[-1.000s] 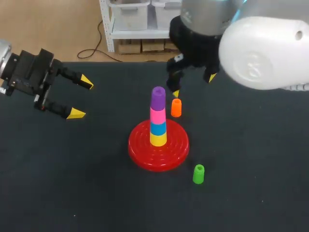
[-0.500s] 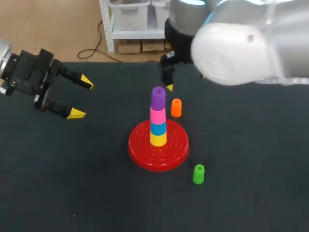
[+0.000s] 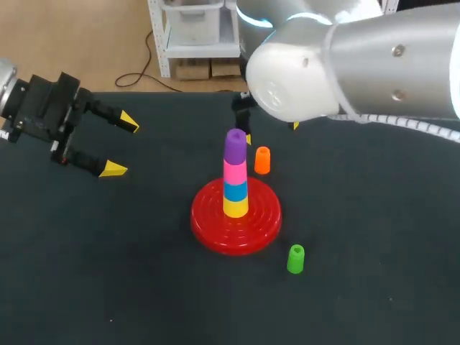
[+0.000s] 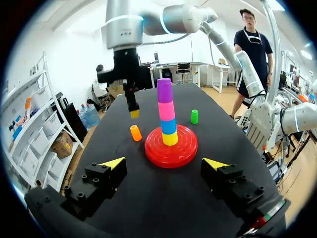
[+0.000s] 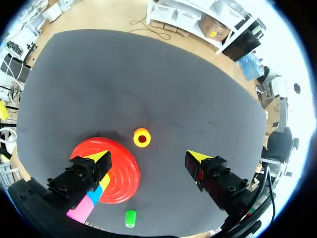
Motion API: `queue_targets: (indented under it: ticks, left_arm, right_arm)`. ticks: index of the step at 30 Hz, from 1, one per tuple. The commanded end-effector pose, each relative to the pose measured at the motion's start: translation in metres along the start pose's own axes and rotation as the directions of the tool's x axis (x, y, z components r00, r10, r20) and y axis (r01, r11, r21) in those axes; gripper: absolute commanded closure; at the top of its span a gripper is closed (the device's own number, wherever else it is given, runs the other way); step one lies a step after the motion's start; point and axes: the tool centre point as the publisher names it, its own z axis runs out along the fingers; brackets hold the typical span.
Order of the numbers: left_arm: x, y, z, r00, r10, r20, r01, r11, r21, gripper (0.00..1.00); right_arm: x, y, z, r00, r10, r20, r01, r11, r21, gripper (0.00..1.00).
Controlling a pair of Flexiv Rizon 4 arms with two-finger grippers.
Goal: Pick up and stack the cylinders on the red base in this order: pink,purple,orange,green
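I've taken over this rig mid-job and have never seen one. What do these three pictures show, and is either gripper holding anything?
You have two robot arms at a dark table, each ending in a two-finger gripper with yellow tips. The head view looks down from above and behind the robot. The two round pictures come from a camera on each wrist, looking out along the fingers.

The left gripper is off to the side, open and empty. The right gripper is above the orange cylinder, also open and empty.

On the table sits a red base with a stack, bottom to top: yellow cylinder, blue cylinder, pink cylinder, purple cylinder. The orange cylinder stands just beyond the base. The green cylinder stands on the near side.
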Motion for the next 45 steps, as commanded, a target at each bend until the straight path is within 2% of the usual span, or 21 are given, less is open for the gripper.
queue_targets:
  ticks: [1, 16, 18, 23, 26, 29, 40, 42, 44, 45]
  left_arm:
    - [0.001, 0.0, 0.0, 1.0, 0.003, 0.003, -0.003, 1.0, 0.0, 0.0]
    - [0.001, 0.0, 0.0, 1.0, 0.003, 0.003, -0.003, 1.0, 0.0, 0.0]
    - [0.001, 0.0, 0.0, 1.0, 0.003, 0.003, -0.003, 1.0, 0.0, 0.0]
    - [0.001, 0.0, 0.0, 1.0, 0.003, 0.003, -0.003, 1.0, 0.0, 0.0]
    - [0.001, 0.0, 0.0, 1.0, 0.003, 0.003, -0.003, 1.0, 0.0, 0.0]
    - [0.001, 0.0, 0.0, 1.0, 0.003, 0.003, -0.003, 1.0, 0.0, 0.0]
    - [0.001, 0.0, 0.0, 1.0, 0.003, 0.003, -0.003, 1.0, 0.0, 0.0]
    - [0.001, 0.0, 0.0, 1.0, 0.003, 0.003, -0.003, 1.0, 0.0, 0.0]
    - [0.001, 0.0, 0.0, 1.0, 0.003, 0.003, -0.003, 1.0, 0.0, 0.0]
    - [0.001, 0.0, 0.0, 1.0, 0.003, 0.003, -0.003, 1.0, 0.0, 0.0]
  right_arm:
    - [-0.008, -0.002, 0.017, 0.999, 0.006, -0.041, -0.006, 1.0, 0.002, 0.0]
    - [-0.007, -0.003, 0.041, 0.998, 0.009, -0.065, -0.01, 1.0, -0.007, 0.02]
    - [-0.005, -0.002, 0.045, 0.998, 0.006, -0.068, -0.007, 1.0, -0.012, 0.15]
    - [-0.001, 0.0, 0.054, 0.997, 0.005, -0.076, -0.006, 1.0, -0.016, 0.26]
    - [0.0, 0.001, 0.055, 0.996, 0.007, -0.084, -0.009, 1.0, -0.017, 0.42]
    - [0.001, 0.004, 0.055, 0.997, 0.001, -0.079, -0.003, 1.0, -0.025, 0.5]
    - [0.003, 0.008, 0.053, 0.997, -0.012, -0.074, 0.01, 1.0, -0.028, 0.65]
    - [0.003, 0.01, 0.053, 0.997, -0.018, -0.071, 0.016, 1.0, -0.026, 0.76]
    - [0.004, 0.011, 0.052, 0.997, -0.021, -0.069, 0.019, 1.0, -0.024, 1.0]
    - [0.004, 0.012, 0.052, 0.998, -0.022, -0.066, 0.021, 1.0, -0.02, 1.0]
